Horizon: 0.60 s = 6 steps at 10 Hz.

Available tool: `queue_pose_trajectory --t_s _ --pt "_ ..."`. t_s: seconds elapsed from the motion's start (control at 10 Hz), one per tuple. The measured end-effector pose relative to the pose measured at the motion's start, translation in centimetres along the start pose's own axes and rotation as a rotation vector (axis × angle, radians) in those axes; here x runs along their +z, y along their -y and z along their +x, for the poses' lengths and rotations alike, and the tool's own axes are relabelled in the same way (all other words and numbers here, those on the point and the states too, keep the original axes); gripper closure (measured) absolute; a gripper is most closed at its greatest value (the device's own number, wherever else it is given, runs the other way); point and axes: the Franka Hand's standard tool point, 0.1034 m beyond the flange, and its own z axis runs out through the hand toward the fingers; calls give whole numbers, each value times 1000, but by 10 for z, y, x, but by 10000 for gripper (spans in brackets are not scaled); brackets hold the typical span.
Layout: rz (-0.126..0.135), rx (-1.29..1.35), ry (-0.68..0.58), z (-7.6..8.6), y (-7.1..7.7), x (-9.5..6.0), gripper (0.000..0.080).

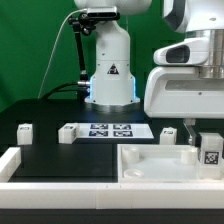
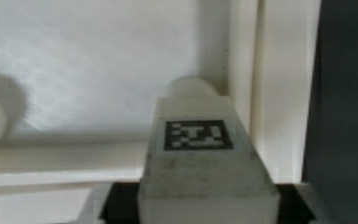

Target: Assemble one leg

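Observation:
My gripper [image 1: 205,140] is shut on a leg [image 1: 211,151], a small white block with a black-and-white tag. It holds the leg over the right corner of the large white square tray-like piece [image 1: 150,170] at the exterior view's right. In the wrist view the leg [image 2: 197,130] stands between my dark fingers [image 2: 130,200], close beside the tray's raised rim [image 2: 247,60]. Whether the leg's far end touches the tray is hidden. Three more legs sit on the black table: one at the left [image 1: 24,132], one by the marker board [image 1: 68,133], one behind the tray [image 1: 168,133].
The marker board [image 1: 112,130] lies at the table's middle. The robot base [image 1: 110,75] stands behind it. A white raised wall [image 1: 40,172] runs along the front and left of the table. Black table [image 2: 336,100] shows beyond the tray's rim.

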Motion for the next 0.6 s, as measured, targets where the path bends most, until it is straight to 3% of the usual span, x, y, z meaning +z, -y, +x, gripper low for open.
queue_pose_trajectory --t_s 0.4,0.6 --pt "13 328 -16 2 -16 1 508" --pt "6 507 -28 2 -28 1 504"
